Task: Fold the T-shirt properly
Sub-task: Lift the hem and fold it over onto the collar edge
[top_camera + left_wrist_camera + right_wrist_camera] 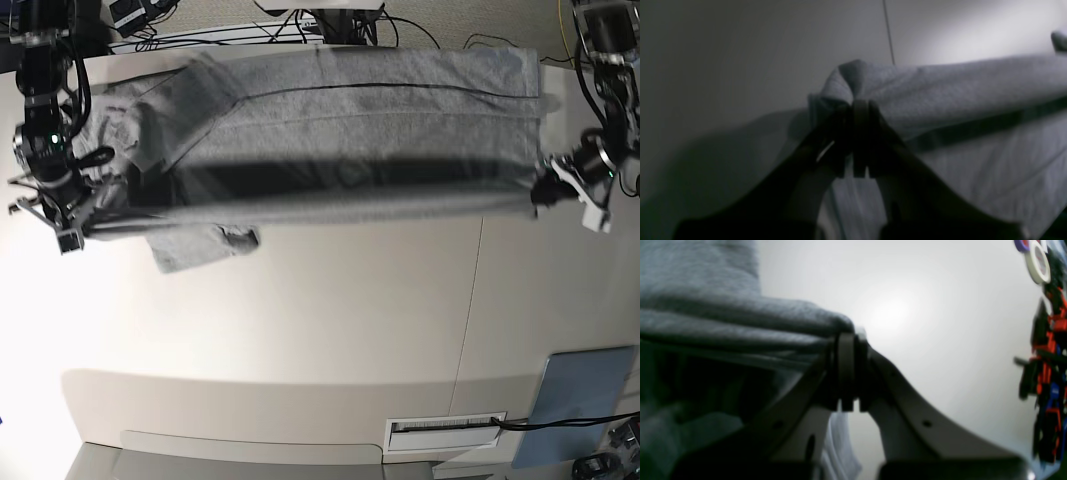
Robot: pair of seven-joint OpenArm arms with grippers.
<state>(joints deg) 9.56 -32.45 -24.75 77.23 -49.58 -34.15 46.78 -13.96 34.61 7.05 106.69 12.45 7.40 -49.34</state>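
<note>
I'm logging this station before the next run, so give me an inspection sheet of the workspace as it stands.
Surface: pale table, one seam line down it.
Job's things: grey T-shirt stretched across the far side, its near edge lifted between both arms.
Clutter: grey-blue panel at the near corner; tape rolls and red-black parts beside the right arm.
Grippers: left tool shut on the T-shirt; right tool shut on the T-shirt.
Cables: black bundle behind the table.
Surroundings: slotted vent along the front edge.
</note>
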